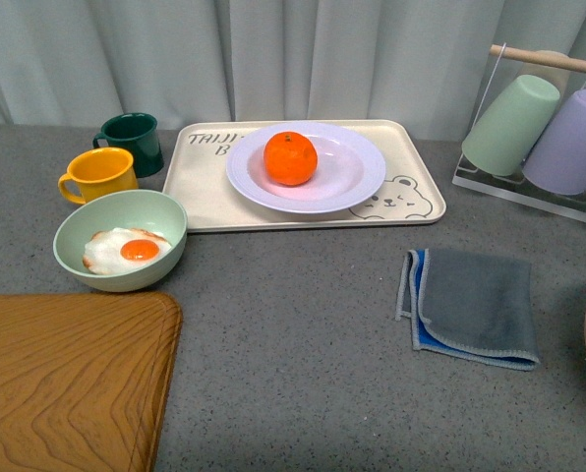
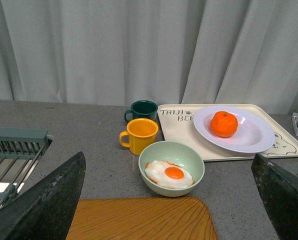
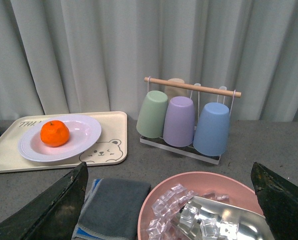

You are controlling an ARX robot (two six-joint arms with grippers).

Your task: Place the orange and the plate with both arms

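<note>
Both your grippers, left gripper (image 2: 169, 200) and right gripper (image 3: 169, 205), hang spread and empty, back from the worktop. The orange (image 1: 291, 158) sits on the plate (image 1: 357, 177), on the tray (image 1: 411, 202) at the worktop's far edge. Retreat straight, without nudging either.

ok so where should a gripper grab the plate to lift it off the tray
Take the plate by its wide raised rim on the right, coming in low from the robot's right side. The orange sits left of centre, and that rim edge lies within the tray with bare space beside it.
</note>
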